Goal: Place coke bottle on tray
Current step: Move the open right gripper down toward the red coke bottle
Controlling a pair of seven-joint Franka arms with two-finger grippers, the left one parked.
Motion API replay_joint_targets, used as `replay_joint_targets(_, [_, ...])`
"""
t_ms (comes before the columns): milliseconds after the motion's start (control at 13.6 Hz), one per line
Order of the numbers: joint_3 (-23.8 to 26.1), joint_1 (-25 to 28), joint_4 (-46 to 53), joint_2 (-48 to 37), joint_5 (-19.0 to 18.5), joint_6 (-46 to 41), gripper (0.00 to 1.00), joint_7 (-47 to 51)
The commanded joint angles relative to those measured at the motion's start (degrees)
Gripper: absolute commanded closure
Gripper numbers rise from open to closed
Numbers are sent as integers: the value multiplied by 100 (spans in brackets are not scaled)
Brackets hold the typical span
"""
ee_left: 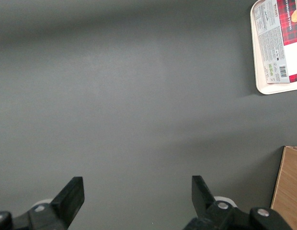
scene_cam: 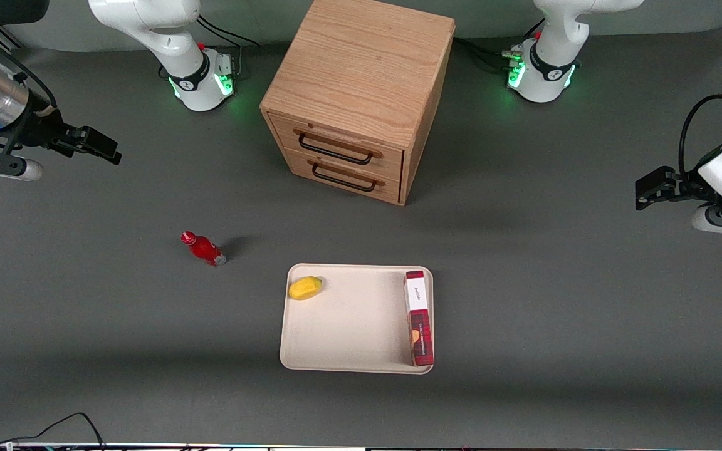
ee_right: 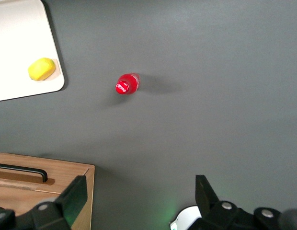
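The coke bottle [scene_cam: 204, 248], small and red with a red cap, stands on the grey table, apart from the tray and toward the working arm's end; the right wrist view shows it from above [ee_right: 127, 84]. The cream-beige tray [scene_cam: 348, 326] lies near the front camera, in front of the wooden cabinet; one corner shows in the right wrist view [ee_right: 24, 33]. My right gripper [scene_cam: 94, 144] hangs high over the table at the working arm's end, farther from the front camera than the bottle. It is open and empty [ee_right: 139, 196].
A yellow fruit [scene_cam: 305, 288] and a long red-and-white box [scene_cam: 418, 316] lie on the tray. A wooden two-drawer cabinet [scene_cam: 361, 100] stands at mid-table, farther from the front camera than the tray. A black cable [scene_cam: 66, 426] lies at the table's front edge.
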Motion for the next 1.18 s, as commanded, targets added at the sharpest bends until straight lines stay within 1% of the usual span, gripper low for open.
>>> replay_joint_targets(0, [-35, 51, 288, 142, 72, -345, 0, 94])
replay_joint_targets(221, [-26, 51, 323, 368, 72, -346, 0, 24])
replay_joint_targets(368, [-18, 59, 166, 702, 115, -58, 0, 24])
replay_joint_targets(441, [26, 68, 17, 869, 125, 274, 0, 85])
replay_joint_targets(662, [53, 147, -834, 1143, 125, 1784, 0, 190])
replay_joint_targets(882, [237, 209, -1617, 1564, 72, 3349, 0, 743])
replay_joint_targets(1029, [281, 209, -1960, 1731, 37, 4045, 0, 753])
replay_joint_targets(1103, [281, 209, -2092, 1767, -76, 4283, 0, 753])
